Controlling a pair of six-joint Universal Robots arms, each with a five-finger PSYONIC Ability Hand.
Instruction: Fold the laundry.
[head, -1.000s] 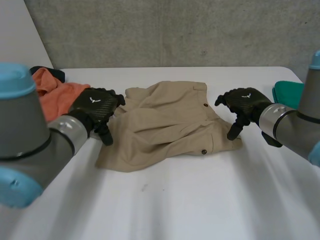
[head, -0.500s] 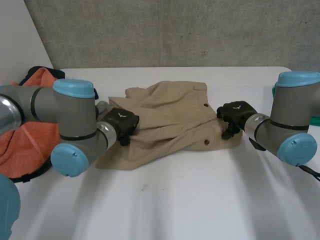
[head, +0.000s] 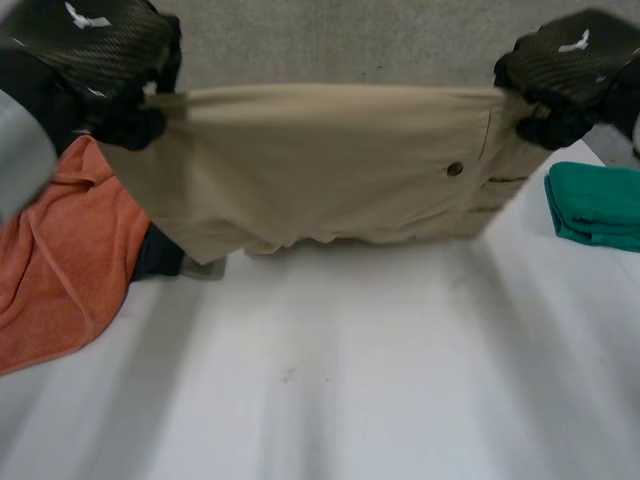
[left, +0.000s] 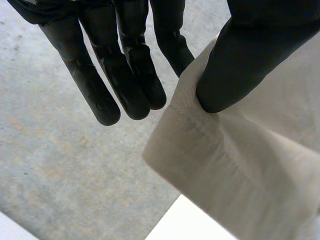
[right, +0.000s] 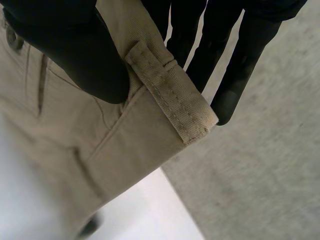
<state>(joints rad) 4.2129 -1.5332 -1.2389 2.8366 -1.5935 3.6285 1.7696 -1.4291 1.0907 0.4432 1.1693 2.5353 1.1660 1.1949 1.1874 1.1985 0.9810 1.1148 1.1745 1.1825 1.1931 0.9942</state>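
Observation:
A pair of khaki shorts hangs spread out in the air above the white table, with its lower edge just over the far side. My left hand is shut on the shorts' upper left corner. In the left wrist view the thumb pinches the cloth against the fingers. My right hand is shut on the upper right corner at the waistband. In the right wrist view its thumb presses the band next to a belt loop. A dark button shows near the right side.
A crumpled orange cloth lies at the table's left, with a dark item beside it under the shorts. A folded green cloth sits at the right edge. A grey wall stands behind.
Both hands closed on the shorts' two sides on the table, then rose high and apart. The shorts went up with them and now hang stretched between the hands.

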